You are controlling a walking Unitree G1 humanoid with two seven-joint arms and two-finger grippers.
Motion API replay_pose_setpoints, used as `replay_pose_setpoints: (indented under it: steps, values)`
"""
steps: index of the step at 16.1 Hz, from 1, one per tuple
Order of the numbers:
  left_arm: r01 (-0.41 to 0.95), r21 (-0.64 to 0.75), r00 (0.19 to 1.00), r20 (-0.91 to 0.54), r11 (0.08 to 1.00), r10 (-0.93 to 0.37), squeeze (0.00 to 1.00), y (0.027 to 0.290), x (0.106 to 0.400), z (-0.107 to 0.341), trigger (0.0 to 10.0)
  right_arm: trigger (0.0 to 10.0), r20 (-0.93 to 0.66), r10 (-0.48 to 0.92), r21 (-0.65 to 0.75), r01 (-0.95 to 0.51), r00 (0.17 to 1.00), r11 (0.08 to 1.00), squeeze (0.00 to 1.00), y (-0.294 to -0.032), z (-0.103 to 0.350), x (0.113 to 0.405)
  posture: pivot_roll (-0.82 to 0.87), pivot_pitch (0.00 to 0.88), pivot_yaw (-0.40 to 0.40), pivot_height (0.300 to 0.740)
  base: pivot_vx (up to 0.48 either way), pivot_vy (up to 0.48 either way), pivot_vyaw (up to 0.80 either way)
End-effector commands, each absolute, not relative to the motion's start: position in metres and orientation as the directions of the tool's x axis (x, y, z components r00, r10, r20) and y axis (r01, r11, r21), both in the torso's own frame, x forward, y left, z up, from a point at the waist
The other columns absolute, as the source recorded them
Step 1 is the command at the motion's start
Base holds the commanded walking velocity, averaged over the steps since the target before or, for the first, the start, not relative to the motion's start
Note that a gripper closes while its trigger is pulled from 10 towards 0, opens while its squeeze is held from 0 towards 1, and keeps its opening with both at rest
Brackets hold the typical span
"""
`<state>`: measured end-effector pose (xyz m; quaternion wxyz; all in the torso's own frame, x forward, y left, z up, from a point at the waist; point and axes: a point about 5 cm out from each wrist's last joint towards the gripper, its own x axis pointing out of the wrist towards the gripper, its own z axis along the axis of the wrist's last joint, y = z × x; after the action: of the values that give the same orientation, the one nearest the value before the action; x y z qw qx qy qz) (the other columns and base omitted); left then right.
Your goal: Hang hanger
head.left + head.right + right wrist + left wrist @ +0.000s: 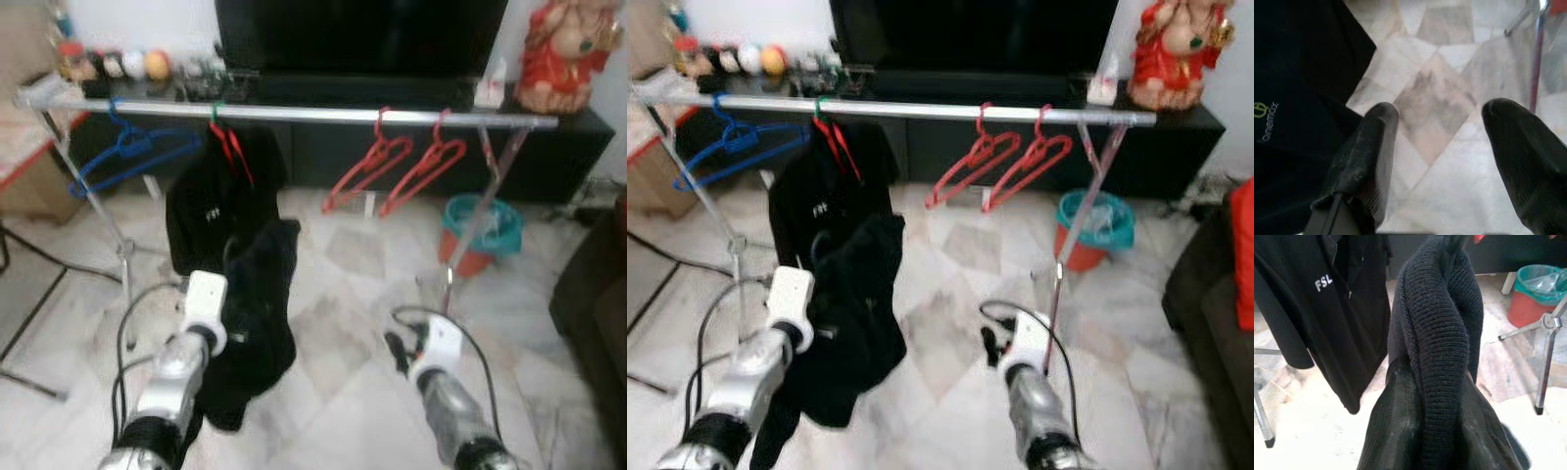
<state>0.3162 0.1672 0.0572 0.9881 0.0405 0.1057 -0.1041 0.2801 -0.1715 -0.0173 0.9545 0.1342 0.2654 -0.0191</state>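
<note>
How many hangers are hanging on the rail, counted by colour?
Blue hanger: 1
Red hangers, bare: 2
Hanger with green hook carrying the black FSL shirt: 1
Total on the rail: 4

The left hand grips a black knitted garment, not on the rail.

Soft, even indoor light; head views slightly blurred.
</note>
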Motion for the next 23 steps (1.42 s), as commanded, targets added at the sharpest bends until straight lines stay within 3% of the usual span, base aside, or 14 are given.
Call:
replay_pose_setpoints:
  steps: [1, 5, 13, 23]
  values:
    - [0.199, 0.068, 0.966, -0.184, 0.978, -0.184, 0.00, 0.173, 0.321, 0.067, 10.0, 10.0, -0.505, 0.042, 0.262, 0.107, 0.862, 0.959, 0.00, -0.167, -0.015, 0.283, -0.05, 0.000, -0.001, 0.719, 0.000, 0.000, 0.00]
    - [0.165, 0.072, 0.973, -0.177, 0.984, -0.151, 0.00, 0.177, 0.322, 0.068, 10.0, 10.0, -0.504, 0.033, 0.262, 0.116, 0.863, 0.958, 0.00, -0.169, -0.015, 0.283, -0.05, 0.000, -0.001, 0.719, 0.000, 0.000, 0.00]
    - [0.126, 0.078, 0.983, -0.144, 0.989, -0.114, 0.00, 0.181, 0.325, 0.075, 10.0, 10.0, -0.542, 0.015, 0.249, 0.143, 0.840, 0.958, 0.00, -0.175, -0.022, 0.276, -0.05, 0.000, -0.004, 0.719, 0.391, 0.000, 0.00]
    - [0.112, 0.085, 0.989, -0.106, 0.990, -0.102, 0.00, 0.181, 0.327, 0.081, 10.0, 10.0, -0.705, -0.036, 0.184, 0.232, 0.708, 0.955, 0.00, -0.183, -0.054, 0.236, -0.05, 0.000, -0.007, 0.719, 0.480, 0.000, 0.00]
